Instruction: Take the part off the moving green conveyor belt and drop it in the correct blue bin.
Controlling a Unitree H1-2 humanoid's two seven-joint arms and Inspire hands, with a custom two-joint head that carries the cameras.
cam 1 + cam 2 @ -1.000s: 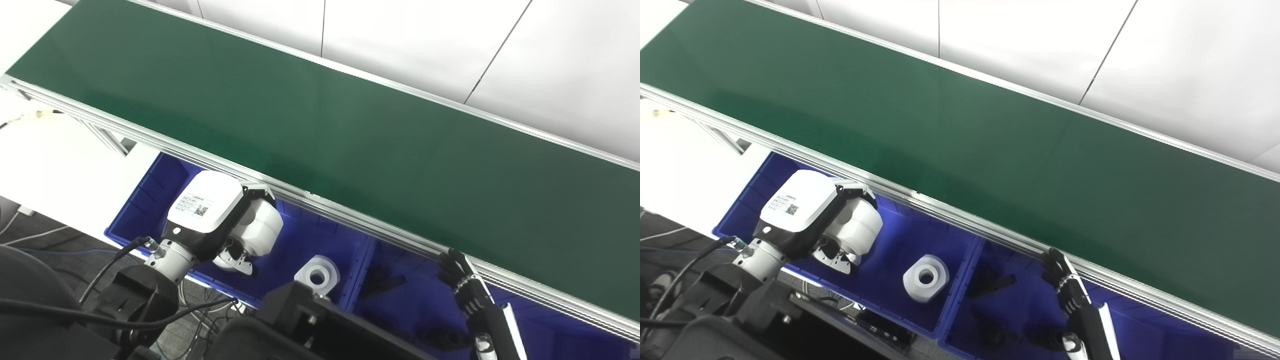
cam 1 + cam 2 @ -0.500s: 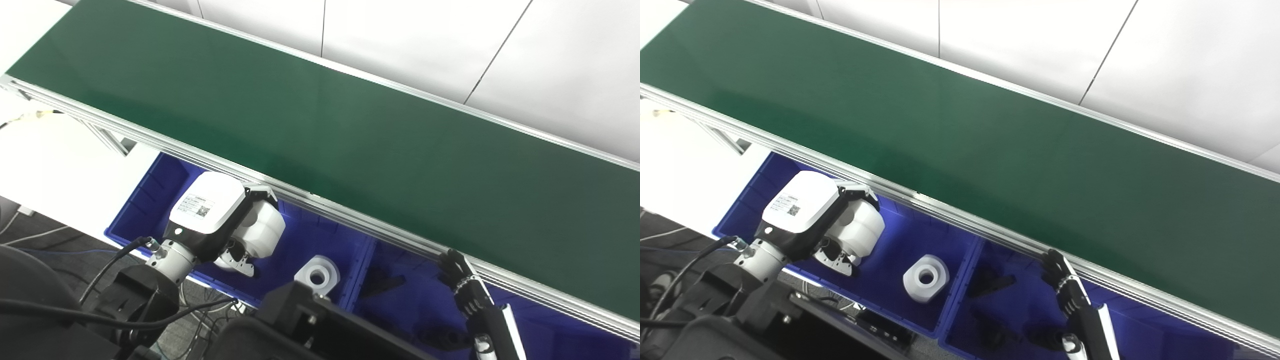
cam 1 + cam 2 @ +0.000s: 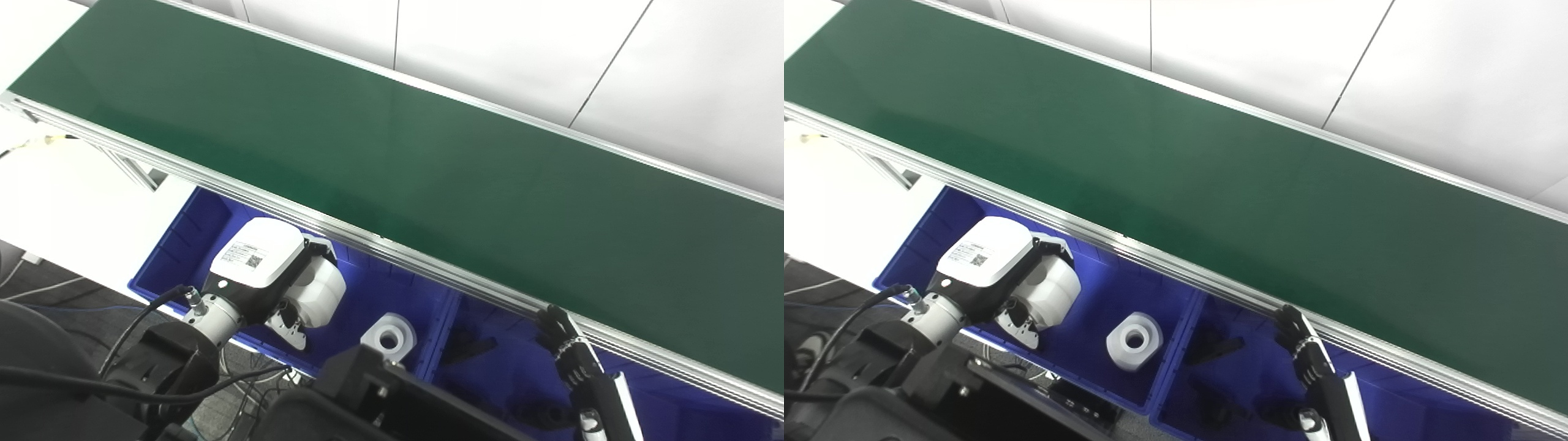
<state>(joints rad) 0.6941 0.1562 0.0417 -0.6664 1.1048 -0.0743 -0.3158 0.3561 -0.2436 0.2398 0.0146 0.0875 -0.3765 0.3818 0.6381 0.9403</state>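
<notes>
**White part poised over the left bin**

The left hand (image 3: pixel 995 275) is clamped on a white part (image 3: pixel 1048 293), a rounded white block that shows just past the hand's white back cover, with dark fingers wrapped around its far side. The hand hangs above the left blue bin (image 3: pixel 925 229), which sits at about 7 o'clock in the view, tucked under the near rail of the green conveyor belt (image 3: pixel 1176 159). Holding the part over the bin's open floor, rather than over the rim, looks meant to let it fall cleanly inside.

A second white part (image 3: pixel 1134 340), with a round hole in its top, lies on the floor of the same bin toward 6 o'clock. That likeness suggests this is the correct bin for white pieces. The right blue bin (image 3: pixel 1396 398) beside it, at 5 o'clock, holds dark pieces (image 3: pixel 1216 349).

The right hand (image 3: pixel 1304 349) waits near the belt rail above that bin, fingers together and extended, holding nothing. No part shows on the belt itself.
</notes>
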